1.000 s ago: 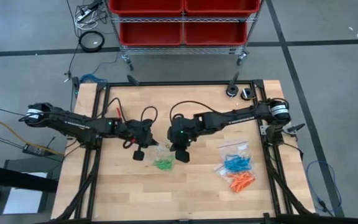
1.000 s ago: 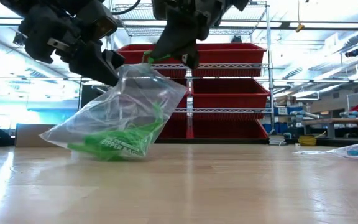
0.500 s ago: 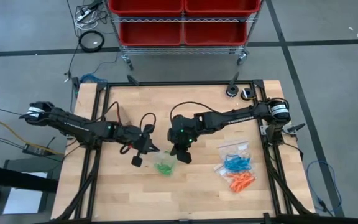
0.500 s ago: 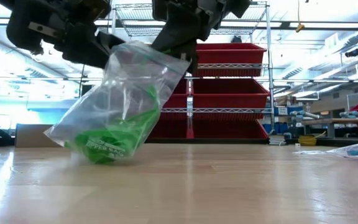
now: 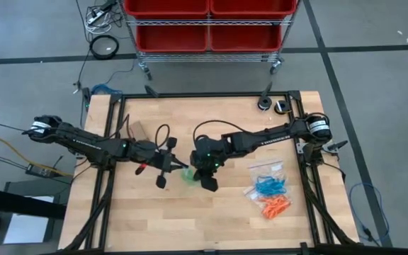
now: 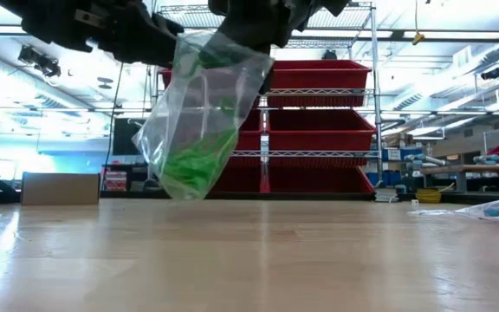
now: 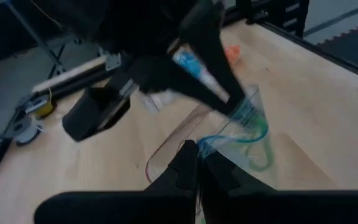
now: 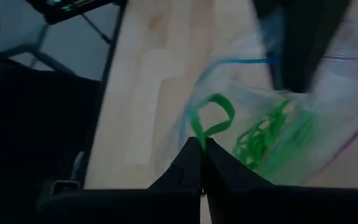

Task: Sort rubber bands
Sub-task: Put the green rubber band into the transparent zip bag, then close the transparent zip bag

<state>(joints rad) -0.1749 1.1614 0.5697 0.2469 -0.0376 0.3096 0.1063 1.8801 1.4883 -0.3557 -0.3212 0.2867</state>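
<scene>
A clear zip bag (image 6: 199, 104) with green rubber bands (image 6: 191, 166) bunched in its lower part hangs between both grippers, over the middle of the table. My left gripper (image 7: 196, 163) is shut on one side of its open rim. My right gripper (image 8: 201, 152) is shut on a green band, whose loop (image 8: 213, 115) stands out from its fingertips. In the high view the bag (image 5: 189, 174) shows between my left gripper (image 5: 178, 164) and my right gripper (image 5: 197, 168). Blue bands (image 5: 269, 185) and orange bands (image 5: 276, 207) lie near the table's right edge. My left gripper pinches the bag's open rim at its blue zip line (image 7: 209, 142) between its two fingers, coming from the table's left and slanting a little down. The bag hangs below, clear of the table. My right gripper pinches a green band at the bag's mouth from above, slanting down from the table's right. A green band loop (image 8: 199, 127) sticks out at its fingertips. The bag hangs slack below, off the table.
Loose clear bags (image 5: 264, 168) lie by the blue and orange bands at the right. Two small round things (image 5: 273, 105) sit at the far right corner. A rack of red bins (image 5: 207, 25) stands beyond the table's far edge. Bare wood (image 5: 190, 219) shows toward the near edge.
The bag has been lifted: its lower end lay on the table a second ago and now hangs clear, more upright, the green bands dropped into its bottom. My left gripper has risen and tipped up, still shut on the rim. My right gripper has stayed shut.
</scene>
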